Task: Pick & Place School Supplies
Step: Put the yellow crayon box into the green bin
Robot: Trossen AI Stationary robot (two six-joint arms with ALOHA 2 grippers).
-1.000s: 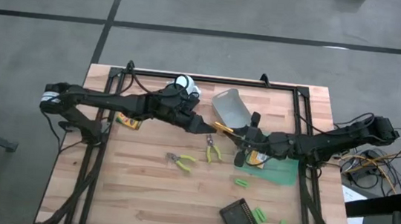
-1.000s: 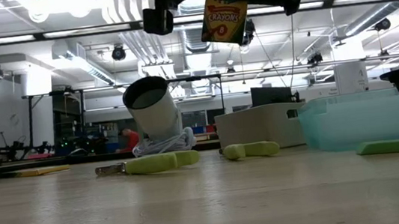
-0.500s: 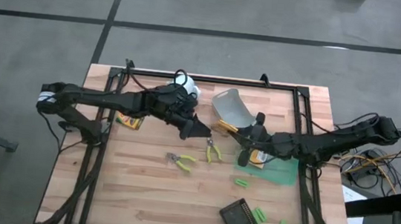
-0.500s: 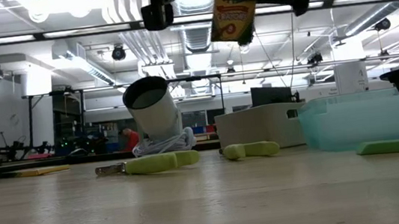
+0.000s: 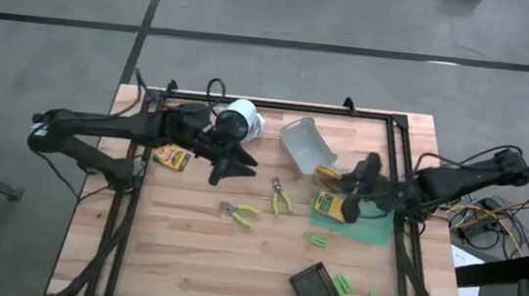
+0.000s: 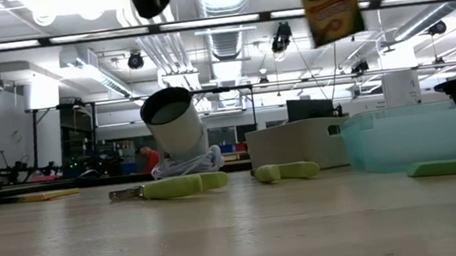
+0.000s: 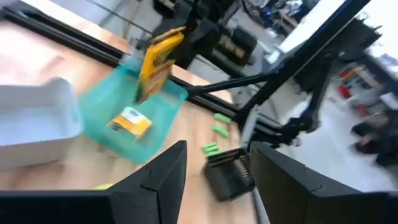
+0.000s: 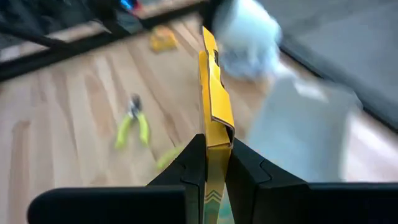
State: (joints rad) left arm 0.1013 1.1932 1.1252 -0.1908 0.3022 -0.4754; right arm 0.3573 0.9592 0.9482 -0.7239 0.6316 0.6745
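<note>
Right hand [image 8: 211,163]: pinching yellow pack [image 5: 329,175] above green bin [image 5: 366,228] edge
Left hand [image 5: 226,166]: spread, empty, over bare bench [image 5: 165,246]

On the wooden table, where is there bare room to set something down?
The wooden table is bare along its near-left part, below the yellow-handled pliers and left of the dark rectangular tray. The strip between the yellow crayon pack and the pliers is also free. It is crowded at right, around the green bin, grey bin and green blocks.
</note>
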